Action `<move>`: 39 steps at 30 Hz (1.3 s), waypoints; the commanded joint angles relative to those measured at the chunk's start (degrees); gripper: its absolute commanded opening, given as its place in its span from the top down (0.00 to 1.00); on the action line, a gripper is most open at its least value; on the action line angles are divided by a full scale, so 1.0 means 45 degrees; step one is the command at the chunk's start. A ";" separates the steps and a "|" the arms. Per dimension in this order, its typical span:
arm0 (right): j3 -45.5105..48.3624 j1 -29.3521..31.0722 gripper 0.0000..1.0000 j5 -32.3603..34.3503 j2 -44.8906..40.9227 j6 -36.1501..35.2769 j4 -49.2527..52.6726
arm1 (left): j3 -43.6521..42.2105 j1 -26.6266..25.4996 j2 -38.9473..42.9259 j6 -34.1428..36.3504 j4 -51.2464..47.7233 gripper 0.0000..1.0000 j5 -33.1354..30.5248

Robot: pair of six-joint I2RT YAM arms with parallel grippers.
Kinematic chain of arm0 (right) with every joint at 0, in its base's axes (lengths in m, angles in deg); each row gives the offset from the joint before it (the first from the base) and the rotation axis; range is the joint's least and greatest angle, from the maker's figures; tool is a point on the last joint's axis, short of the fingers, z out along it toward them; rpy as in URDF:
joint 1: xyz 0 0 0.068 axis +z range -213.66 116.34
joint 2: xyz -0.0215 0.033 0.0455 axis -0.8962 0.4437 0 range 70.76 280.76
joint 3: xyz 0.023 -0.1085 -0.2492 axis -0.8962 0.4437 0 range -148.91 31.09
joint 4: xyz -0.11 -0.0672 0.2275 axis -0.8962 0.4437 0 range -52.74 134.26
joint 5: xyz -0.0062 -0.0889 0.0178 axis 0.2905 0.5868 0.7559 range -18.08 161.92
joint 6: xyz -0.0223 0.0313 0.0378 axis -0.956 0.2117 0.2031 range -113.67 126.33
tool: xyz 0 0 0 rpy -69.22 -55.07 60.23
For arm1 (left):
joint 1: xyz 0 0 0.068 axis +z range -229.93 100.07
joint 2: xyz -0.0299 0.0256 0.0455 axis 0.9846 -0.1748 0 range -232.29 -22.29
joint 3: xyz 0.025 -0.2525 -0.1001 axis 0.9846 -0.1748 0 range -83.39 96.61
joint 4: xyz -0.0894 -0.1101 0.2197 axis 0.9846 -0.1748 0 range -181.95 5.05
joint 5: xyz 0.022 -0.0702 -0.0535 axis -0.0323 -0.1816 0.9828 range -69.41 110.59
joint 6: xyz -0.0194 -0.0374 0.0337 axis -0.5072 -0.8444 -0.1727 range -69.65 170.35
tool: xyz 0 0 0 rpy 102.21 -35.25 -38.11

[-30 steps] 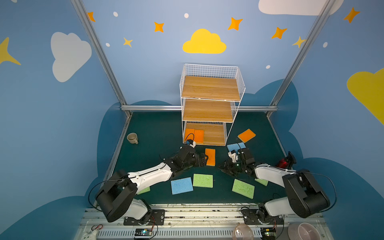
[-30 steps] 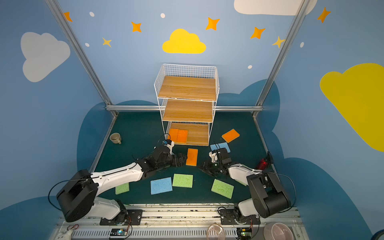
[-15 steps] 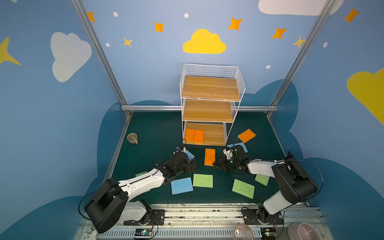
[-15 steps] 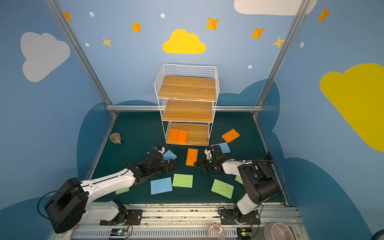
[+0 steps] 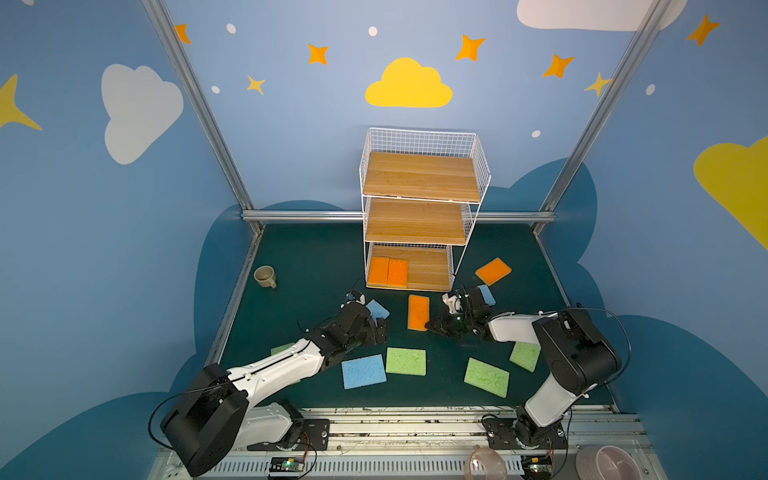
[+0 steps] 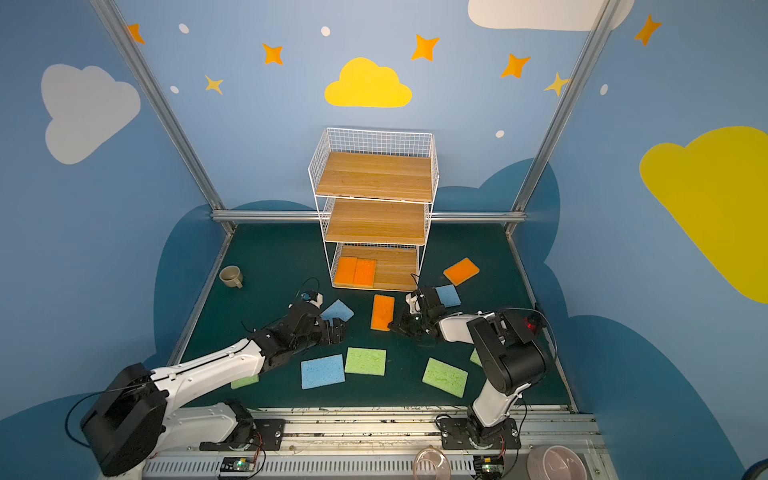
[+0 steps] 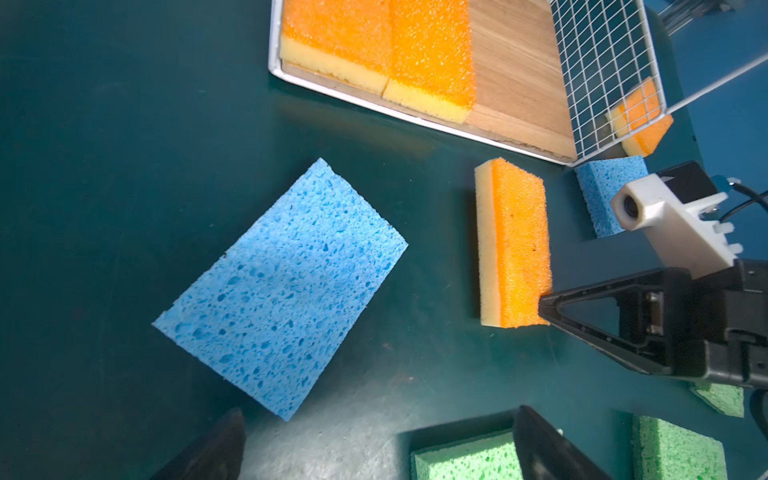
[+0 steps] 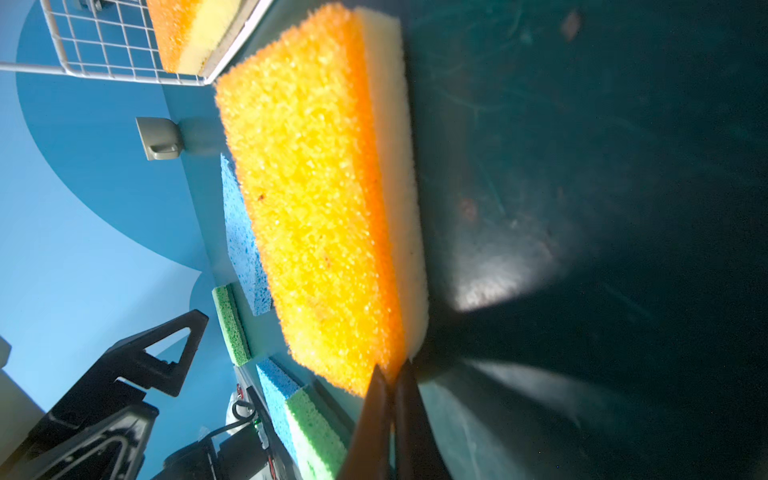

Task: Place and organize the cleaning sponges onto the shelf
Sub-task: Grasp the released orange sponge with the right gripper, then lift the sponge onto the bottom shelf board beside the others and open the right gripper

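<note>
Right wrist view: right claw (image 8: 392, 374) pressed together, pinching the near end of an orange sponge (image 8: 316, 199) (it lies flat on the table (image 8: 582, 124)).
Left claw (image 7: 380, 411): spread wide, empty, just beside a blue sponge (image 7: 282, 286).
Shelf (image 5: 419, 176): behind both; two orange sponges (image 5: 388, 272) side by side on its bottom tier.

The dark green tabletop (image 5: 316, 257) carried the shelf (image 5: 419, 178) near its far edge, a beige mug (image 5: 264, 276) near its left edge, and loose sponges (image 5: 406, 361) scattered toward the front. Two orange sponges (image 5: 388, 272) lay side by side at the left end of the shelf's bottom board.
</note>
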 commanded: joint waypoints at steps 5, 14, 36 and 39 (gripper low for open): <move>-0.0921 0.0064 1.00 0.0354 -0.0423 -0.0332 0.1007 | -0.0119 0.0276 0.0360 0.0309 -0.0430 0.01 -0.0053; -0.1862 0.0064 1.00 0.1006 -0.0667 -0.0715 0.1672 | -0.0534 0.0440 0.0746 0.0302 -0.0445 0.00 -0.0072; -0.4613 -0.0032 1.00 0.2690 0.1334 -0.2103 0.1847 | -0.1291 0.0838 0.1534 0.0687 -0.0747 0.01 -0.0424; -0.4843 -0.0089 1.00 0.2777 0.1638 -0.2121 0.1891 | -0.1308 0.0908 0.1427 0.0756 -0.0709 0.01 -0.0424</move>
